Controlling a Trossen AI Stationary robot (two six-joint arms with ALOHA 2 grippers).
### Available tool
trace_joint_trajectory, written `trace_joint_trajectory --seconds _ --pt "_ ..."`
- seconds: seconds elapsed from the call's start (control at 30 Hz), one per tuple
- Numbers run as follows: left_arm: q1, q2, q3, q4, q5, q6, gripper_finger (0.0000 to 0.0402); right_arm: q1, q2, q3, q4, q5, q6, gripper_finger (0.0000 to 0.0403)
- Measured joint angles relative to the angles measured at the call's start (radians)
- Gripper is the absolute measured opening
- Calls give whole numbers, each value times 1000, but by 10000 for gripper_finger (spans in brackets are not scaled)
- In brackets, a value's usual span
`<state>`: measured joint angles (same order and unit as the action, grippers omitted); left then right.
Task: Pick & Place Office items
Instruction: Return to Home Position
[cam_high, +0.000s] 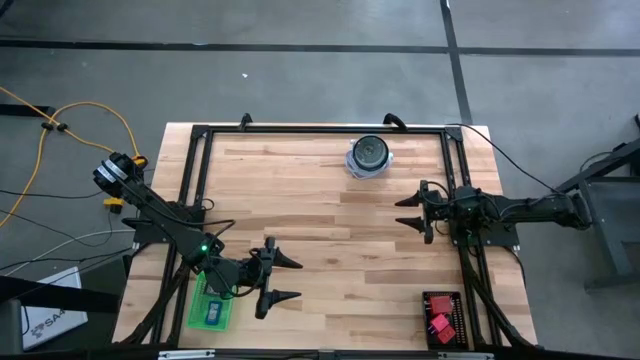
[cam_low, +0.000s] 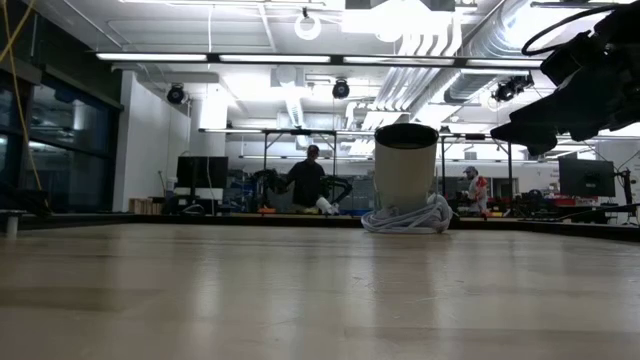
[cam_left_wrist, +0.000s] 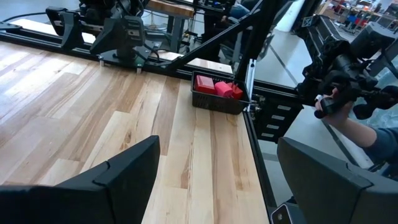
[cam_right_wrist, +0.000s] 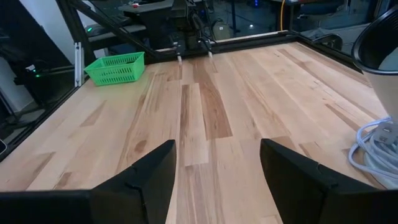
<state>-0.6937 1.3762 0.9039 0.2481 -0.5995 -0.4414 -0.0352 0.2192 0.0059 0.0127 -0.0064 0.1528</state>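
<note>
Sorting looks finished, step judged the return to rest: left gripper and right gripper spread and empty, red and pink pieces in black bin lower right, blue piece in green bin lower left; next, just park both arms.

A wooden table top is seen across the lower frame. On its far part, right of centre, a round white object with a dark top is found upright, with a white cable coiled at its base. A dark section of the right arm is noted at upper right, clear of the table, and a person in dark clothing is observed in the room behind.
</note>
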Motion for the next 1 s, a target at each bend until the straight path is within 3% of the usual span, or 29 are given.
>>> trace_joint_trajectory --seconds 0.8,1.0 --pt "0 0 0 0 0 3 317 0 0 0 18 4 0 219" --pt "0 0 0 0 -2 128 317 0 0 0 18 4 0 219"
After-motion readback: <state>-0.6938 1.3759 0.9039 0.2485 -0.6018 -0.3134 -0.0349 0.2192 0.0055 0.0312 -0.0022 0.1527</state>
